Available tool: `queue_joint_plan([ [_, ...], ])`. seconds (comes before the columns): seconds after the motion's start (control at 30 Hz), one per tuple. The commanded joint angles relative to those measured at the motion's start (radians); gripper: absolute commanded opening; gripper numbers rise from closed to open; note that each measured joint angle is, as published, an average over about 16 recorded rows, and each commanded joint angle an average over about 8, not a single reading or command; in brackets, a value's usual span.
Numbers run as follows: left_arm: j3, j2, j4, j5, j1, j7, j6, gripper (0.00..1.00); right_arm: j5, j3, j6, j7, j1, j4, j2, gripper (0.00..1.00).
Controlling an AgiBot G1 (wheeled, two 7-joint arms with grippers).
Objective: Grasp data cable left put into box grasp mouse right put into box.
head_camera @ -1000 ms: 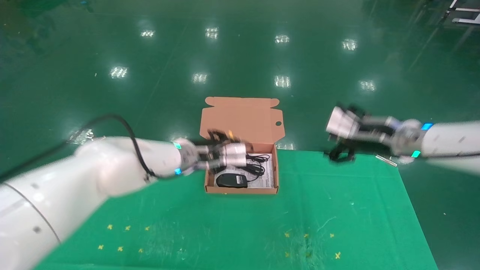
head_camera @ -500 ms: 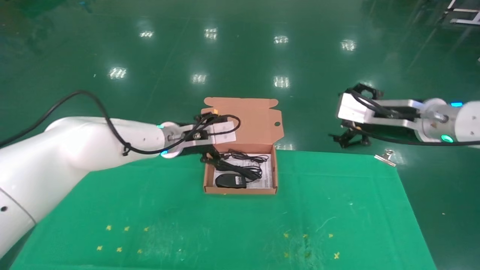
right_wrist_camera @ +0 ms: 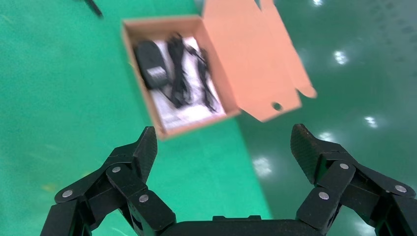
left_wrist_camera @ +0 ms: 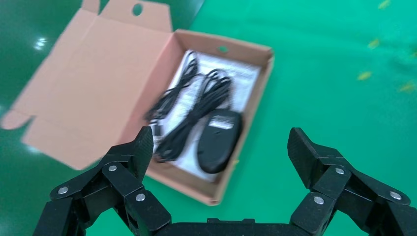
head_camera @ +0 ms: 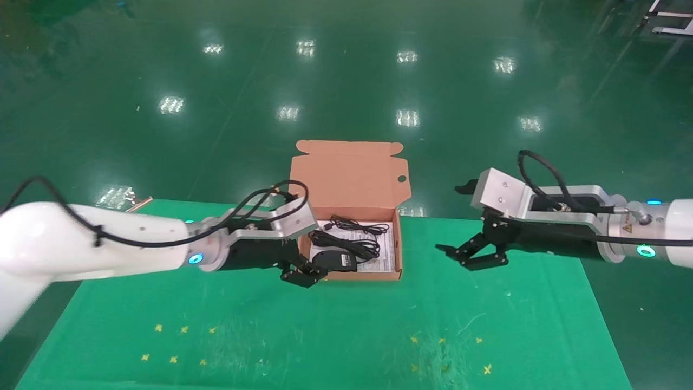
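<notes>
The salmon-orange box (head_camera: 357,275) sits open at the table's far middle, its lid (head_camera: 349,173) folded back. Inside lies the black mouse (head_camera: 335,261) (left_wrist_camera: 219,140) (right_wrist_camera: 150,61) on a white printed sheet. Black cable strands (head_camera: 346,244) (left_wrist_camera: 196,105) lie beside it; I cannot tell the data cable from the mouse's cord. My left gripper (head_camera: 304,273) (left_wrist_camera: 220,140) hangs open and empty by the box's front left corner. My right gripper (head_camera: 460,257) (right_wrist_camera: 223,132) is open and empty, well to the right of the box.
The green cloth table (head_camera: 325,336) carries small yellow cross marks (head_camera: 178,344) near its front. A shiny small object (head_camera: 116,196) lies at the far left corner. Glossy green floor lies beyond the far edge.
My left gripper has pulled back from above the box to its front left corner. My right arm has moved from beyond the far edge to over the table.
</notes>
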State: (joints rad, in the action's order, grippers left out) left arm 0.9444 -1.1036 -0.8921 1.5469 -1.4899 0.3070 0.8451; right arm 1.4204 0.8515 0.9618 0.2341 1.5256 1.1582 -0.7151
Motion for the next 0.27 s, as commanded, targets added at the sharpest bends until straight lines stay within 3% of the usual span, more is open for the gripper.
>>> queue_joint_plan([
  [0.03,-0.031,0.023,-0.018,-0.038,0.019,-0.006,0.03,1.0,-0.033,-0.027,0.025,-0.002,-0.021,0.006,0.005,1.0],
  [0.27,-0.117,0.086,-0.069,-0.143,0.073,-0.021,0.114,1.0,-0.122,-0.101,0.095,-0.008,-0.08,0.022,0.018,1.0],
])
